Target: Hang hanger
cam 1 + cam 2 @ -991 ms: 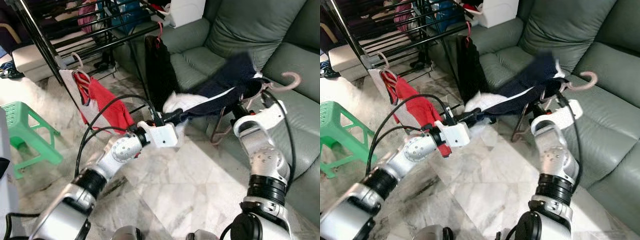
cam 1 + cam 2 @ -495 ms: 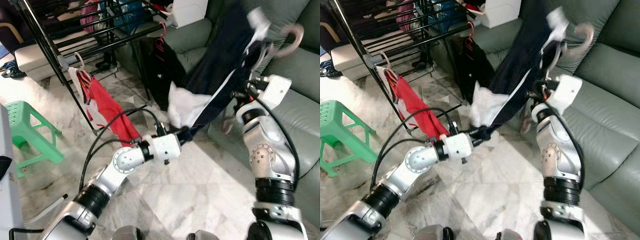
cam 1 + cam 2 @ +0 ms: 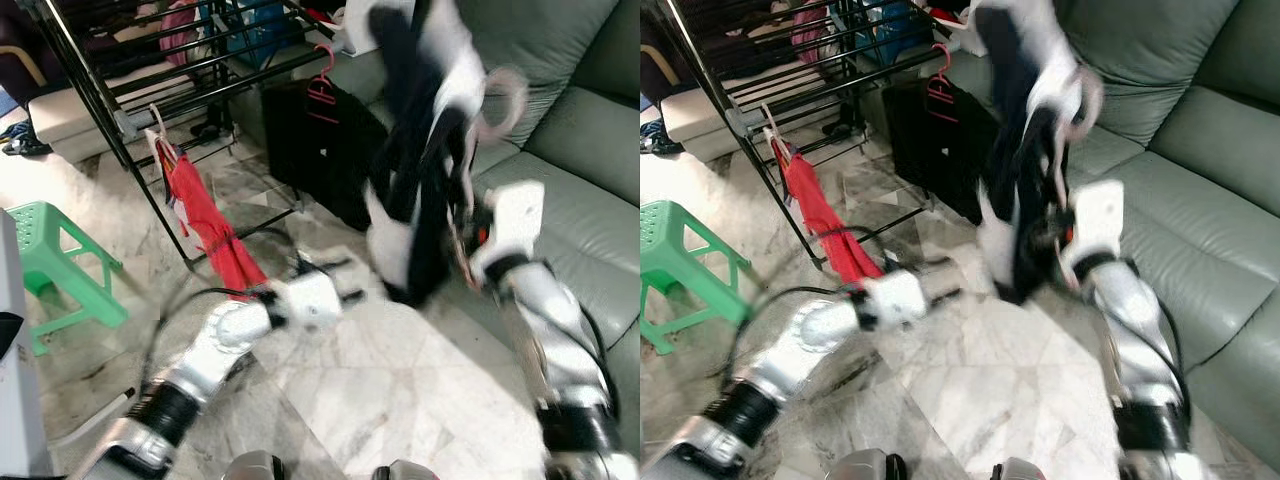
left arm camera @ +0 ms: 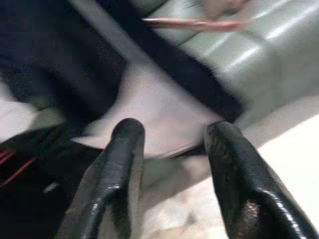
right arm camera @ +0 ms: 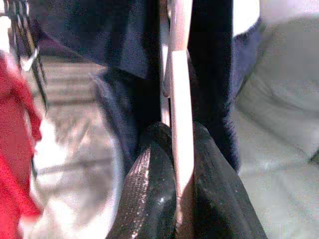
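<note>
Reaching up at centre right, the right gripper (image 5: 172, 164) pinches a pink hanger (image 5: 180, 99) carrying a dark navy-and-white garment (image 3: 420, 190) before the sofa (image 3: 590, 170). Lower centre, the left gripper (image 4: 172, 149) extends forward, fingers spread, holding nothing.

Light fills the room unevenly, and the marble floor (image 3: 400, 400) shows pale sheen rather than hard glare. My head views are sharp at the drying rack (image 3: 120, 80) and green stool (image 3: 50, 260), but motion smears both my arms and the dark garment (image 3: 420, 200) into streaks. The pink hanger hook (image 3: 500, 100) reads as a soft ghosted ring. My left wrist view is blurred throughout, dim on the cloth side, brighter towards the sofa (image 4: 279, 55). My right wrist view is shadowed in the middle, with washed-out floor behind.
</note>
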Tool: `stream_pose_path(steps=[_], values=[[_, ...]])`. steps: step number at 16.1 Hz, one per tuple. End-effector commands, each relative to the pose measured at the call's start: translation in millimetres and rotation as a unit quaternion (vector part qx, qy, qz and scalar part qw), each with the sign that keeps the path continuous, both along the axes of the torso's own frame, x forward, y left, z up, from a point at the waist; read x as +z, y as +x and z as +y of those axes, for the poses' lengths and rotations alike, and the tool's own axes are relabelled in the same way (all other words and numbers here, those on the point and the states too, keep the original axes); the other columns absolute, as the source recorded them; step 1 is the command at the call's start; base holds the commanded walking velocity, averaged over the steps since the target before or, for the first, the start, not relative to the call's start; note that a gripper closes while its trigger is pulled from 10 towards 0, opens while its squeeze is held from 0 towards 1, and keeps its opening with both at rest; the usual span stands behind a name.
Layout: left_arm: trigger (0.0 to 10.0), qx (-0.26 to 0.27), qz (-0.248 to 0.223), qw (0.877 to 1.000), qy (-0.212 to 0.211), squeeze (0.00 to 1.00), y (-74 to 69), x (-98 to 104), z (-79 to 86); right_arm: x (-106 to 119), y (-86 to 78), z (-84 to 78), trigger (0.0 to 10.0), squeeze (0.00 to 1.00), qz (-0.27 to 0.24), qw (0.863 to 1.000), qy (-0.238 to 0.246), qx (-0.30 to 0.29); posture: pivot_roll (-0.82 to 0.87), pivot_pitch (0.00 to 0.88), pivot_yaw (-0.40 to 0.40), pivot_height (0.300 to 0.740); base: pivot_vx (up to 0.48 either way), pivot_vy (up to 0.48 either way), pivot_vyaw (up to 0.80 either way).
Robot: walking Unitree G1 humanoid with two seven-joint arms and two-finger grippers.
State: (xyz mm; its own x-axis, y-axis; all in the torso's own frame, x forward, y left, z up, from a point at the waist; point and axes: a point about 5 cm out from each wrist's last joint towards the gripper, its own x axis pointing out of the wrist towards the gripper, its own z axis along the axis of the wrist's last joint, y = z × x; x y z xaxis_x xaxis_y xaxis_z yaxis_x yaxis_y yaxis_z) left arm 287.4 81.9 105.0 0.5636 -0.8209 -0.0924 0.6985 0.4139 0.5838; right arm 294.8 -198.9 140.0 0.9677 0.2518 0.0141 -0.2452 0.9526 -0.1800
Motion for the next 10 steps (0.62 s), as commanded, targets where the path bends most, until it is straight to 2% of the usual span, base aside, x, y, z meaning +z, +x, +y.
stream_pose_path(steps=[1, 2, 3, 7, 10], values=[[10.0, 0.047, -0.011, 0.998, -0.027, 1.00, 7.6, 9, 12.4, -5, -5.5, 4.1, 10.0, 0.00, 0.002, 0.999, -0.022, 0.031, -0.06, 0.015, 0.051, 0.740, 0.000, 0.000, 0.00], [10.0, 0.079, -0.003, 0.995, -0.061, 1.00, 11.8, 14, 17.6, -14, -10.4, 2.9, 10.0, 0.00, 0.013, 0.999, -0.031, 0.038, -0.06, 0.015, 0.051, 0.740, 0.000, 0.000, 0.00], [10.0, 0.134, 0.024, 0.983, -0.123, 1.00, 18.8, 17, 24.1, -25, -15.3, 3.3, 10.0, 0.00, 0.028, 0.997, -0.037, 0.054, -0.06, 0.015, 0.051, 0.740, 0.000, 0.000, 0.00], [10.0, 0.167, 0.089, 0.964, -0.188, 1.00, 20.4, 17, 18.9, -32, -14.0, 5.3, 10.0, 0.00, 0.031, 0.996, -0.058, 0.066, -0.05, 0.012, 0.047, 0.740, 0.000, 0.000, 0.00], [10.0, 0.139, 0.156, 0.954, -0.213, 1.00, 11.7, 14, 7.1, -33, -7.0, 12.4, 10.0, 0.00, 0.031, 0.993, -0.060, 0.093, -0.05, 0.014, 0.044, 0.740, 0.000, 0.000, 0.00]])
